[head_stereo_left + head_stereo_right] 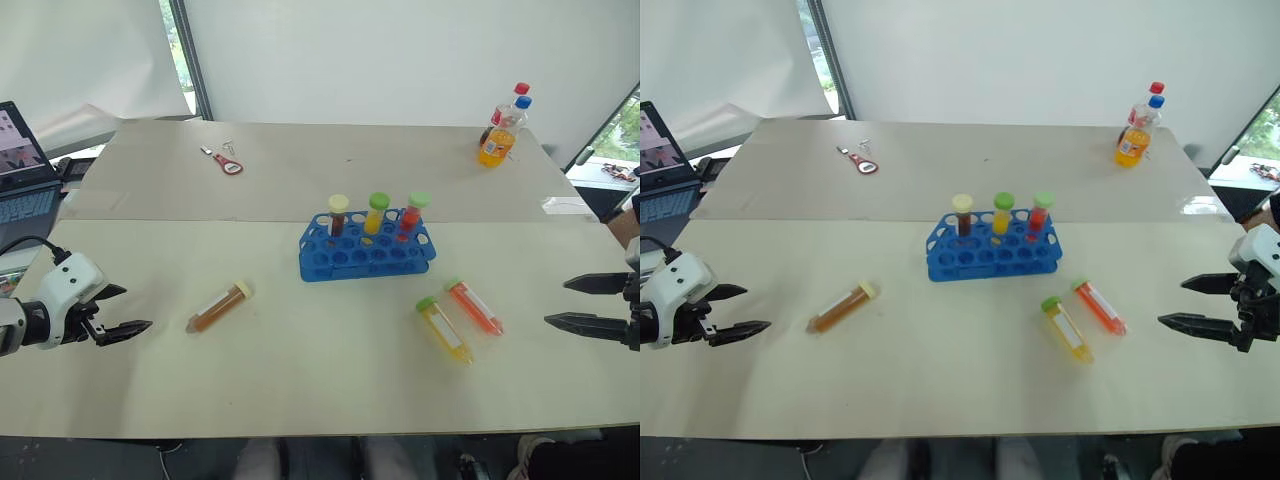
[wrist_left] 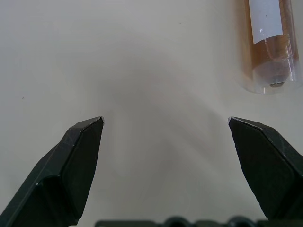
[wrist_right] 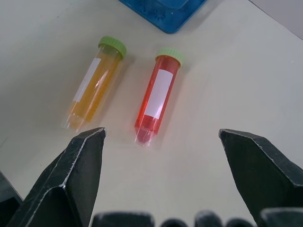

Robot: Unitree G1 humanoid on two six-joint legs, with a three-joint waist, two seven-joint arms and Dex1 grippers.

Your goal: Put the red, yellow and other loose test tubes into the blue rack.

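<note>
1. Right wrist view: the right gripper (image 3: pixel 161 135) holds its jaws wide apart and empty, aimed at the red tube (image 3: pixel 155 95) and yellow tube (image 3: pixel 94 82) lying side by side.
2. The left gripper (image 2: pixel 165 122), jaws likewise apart, faces the brown tube (image 1: pixel 219 306) lying near it.
3. The blue rack (image 1: pixel 362 256) stands mid-surface (image 1: pixel 300 380), between the loose tubes, already holding three upright tubes.
</note>
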